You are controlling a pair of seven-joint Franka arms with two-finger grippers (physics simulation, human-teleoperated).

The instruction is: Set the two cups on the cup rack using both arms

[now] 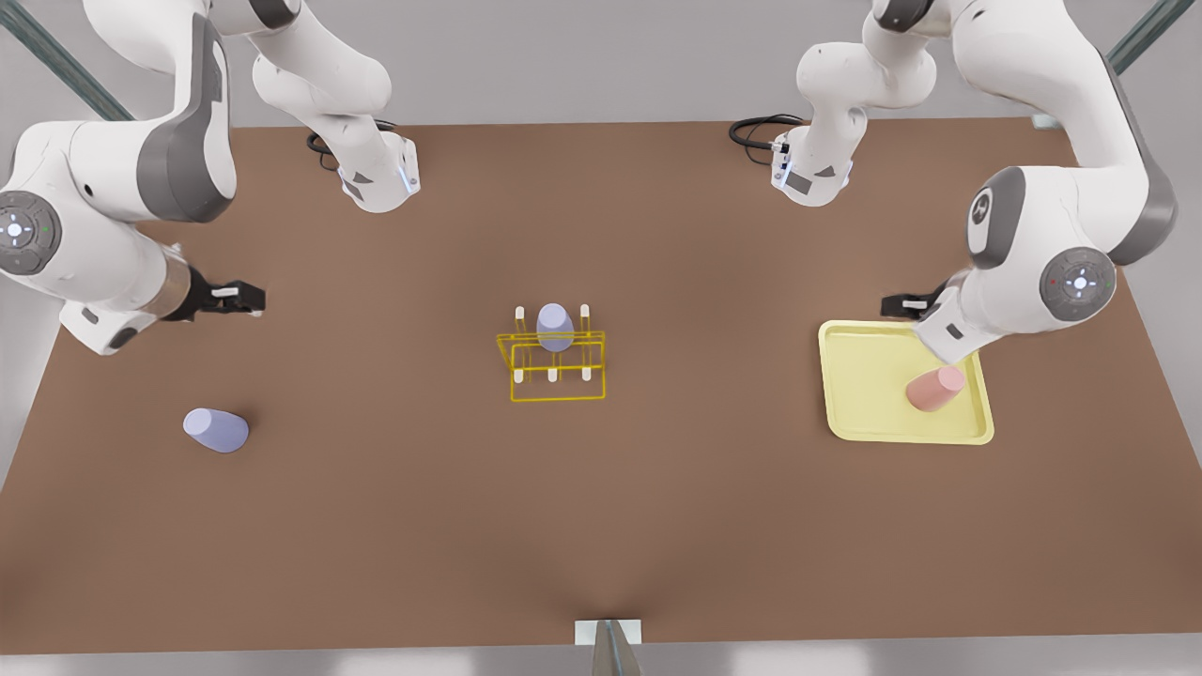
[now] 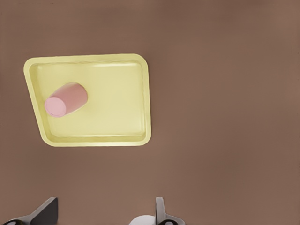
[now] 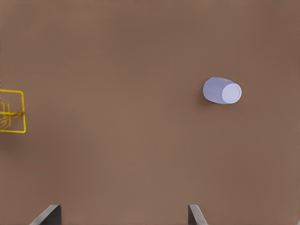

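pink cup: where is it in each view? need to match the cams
Front view: pink cup on the yellow tray, at the front view's right, below an arm's elbow.
Left wrist view: same cup on the tray.
Right wrist view: not in it.
Shared landmark: the tray.

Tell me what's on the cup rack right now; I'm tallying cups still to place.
One lavender cup sits upside down among the back pegs of the yellow cup rack; the peg under it is hidden. The front pegs are bare. Nothing else is on the rack.
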